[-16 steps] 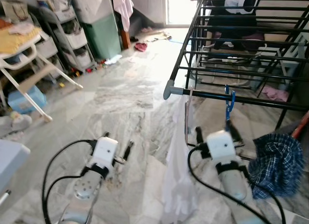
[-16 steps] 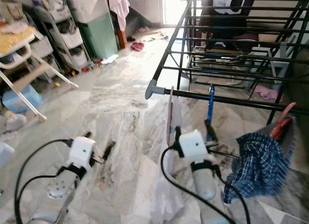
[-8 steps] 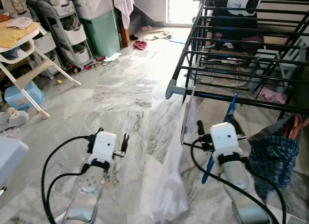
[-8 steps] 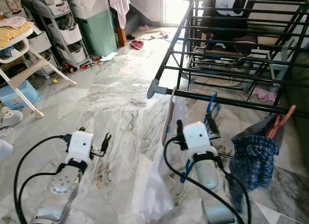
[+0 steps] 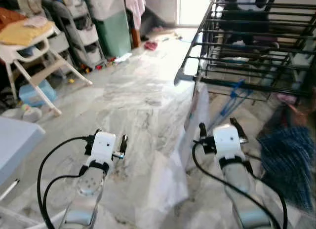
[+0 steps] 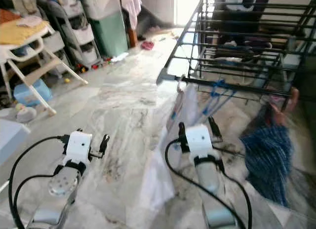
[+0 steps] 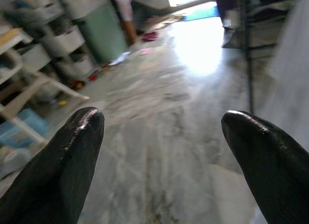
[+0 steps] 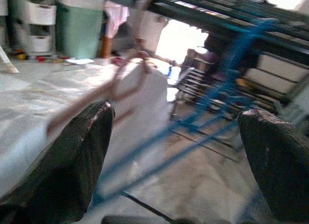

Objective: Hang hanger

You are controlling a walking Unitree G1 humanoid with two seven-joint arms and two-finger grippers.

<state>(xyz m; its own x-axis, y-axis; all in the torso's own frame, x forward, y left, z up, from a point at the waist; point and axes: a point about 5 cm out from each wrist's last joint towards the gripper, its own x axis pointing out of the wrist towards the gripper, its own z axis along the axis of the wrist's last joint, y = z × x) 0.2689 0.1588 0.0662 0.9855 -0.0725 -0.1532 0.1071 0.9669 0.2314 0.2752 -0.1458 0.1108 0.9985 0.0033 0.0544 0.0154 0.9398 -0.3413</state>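
The blue hanger (image 5: 231,96) hangs from the front bar of the black drying rack (image 5: 237,39) at upper right of the left eye view, its frame slanting down toward the marble floor (image 5: 133,95).

Going left to right: a white folding chair (image 5: 29,61) piled with yellow cloth and a set of plastic drawers (image 5: 86,39) line the upper left. At lower left, the left gripper (image 5: 117,145) hovers low over the floor with its two black fingers spread and nothing between them; its wrist camera looks out across bare marble. At centre, a white garment (image 5: 168,160) drapes from a brownish hanger (image 8: 130,74) on the same bar and trails toward the floor. Just right of it, the right gripper (image 5: 218,129) is below the bar, fingers apart and empty, with the blue hanger beyond its tips and not touched. At far right a blue checked cloth (image 5: 289,157) hangs, badly smeared.

Judged from this, the hanging itself looks done: the hook appears to be over the bar and the hand is free of it. What seems left is to draw the arm back without brushing either hanger.

The head view is motion-blurred toward the right. The blue hook's seat on the bar cannot be made out clearly, and the rack's far side is cut off by the frame edge.
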